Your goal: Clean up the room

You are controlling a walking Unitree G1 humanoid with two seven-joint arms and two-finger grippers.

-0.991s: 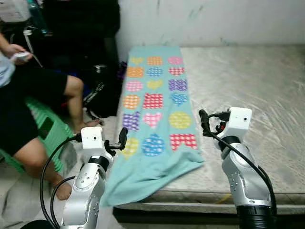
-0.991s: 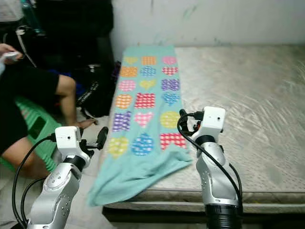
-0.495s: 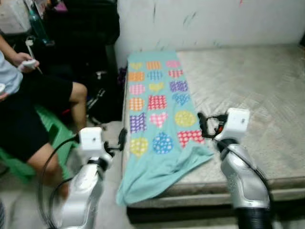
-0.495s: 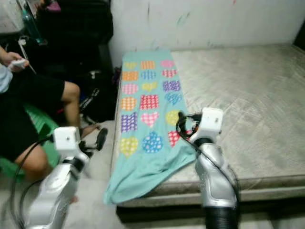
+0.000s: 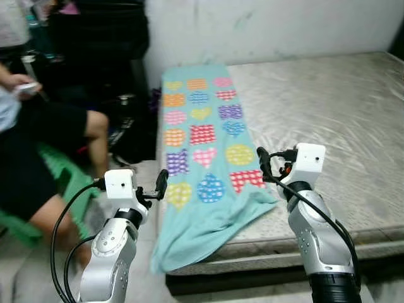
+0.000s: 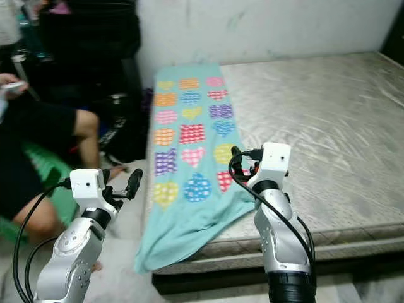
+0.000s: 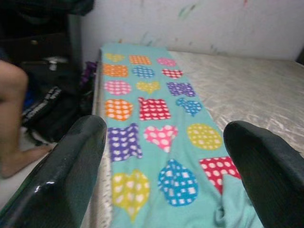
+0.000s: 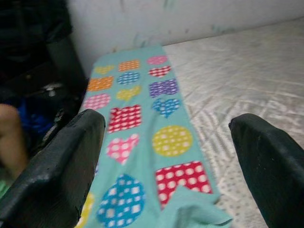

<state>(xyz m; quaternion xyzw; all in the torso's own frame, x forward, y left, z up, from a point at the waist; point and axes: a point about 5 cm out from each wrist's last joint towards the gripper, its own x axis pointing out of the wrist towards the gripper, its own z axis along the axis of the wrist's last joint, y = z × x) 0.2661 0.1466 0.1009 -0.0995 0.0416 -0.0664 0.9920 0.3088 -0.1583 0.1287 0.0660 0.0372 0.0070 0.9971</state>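
Observation:
A teal blanket printed with dotted hearts, circles and squares lies lengthwise along the left side of a bare grey mattress. Its near end is bunched and hangs over the mattress's front edge. My left gripper is held up left of the blanket, off the bed's side, open and empty, as the left wrist view confirms with the blanket between its fingers. My right gripper hovers open over the blanket's near right corner, holding nothing.
A person sits on a green stool at the left, holding a small white device. Black bags fill the gap between the person and the bed. A white wall runs behind the mattress.
The camera has shifted, so the bed and person sit slightly differently in frame. Both arms keep the same raised pose with open fingers. The blanket has not moved.

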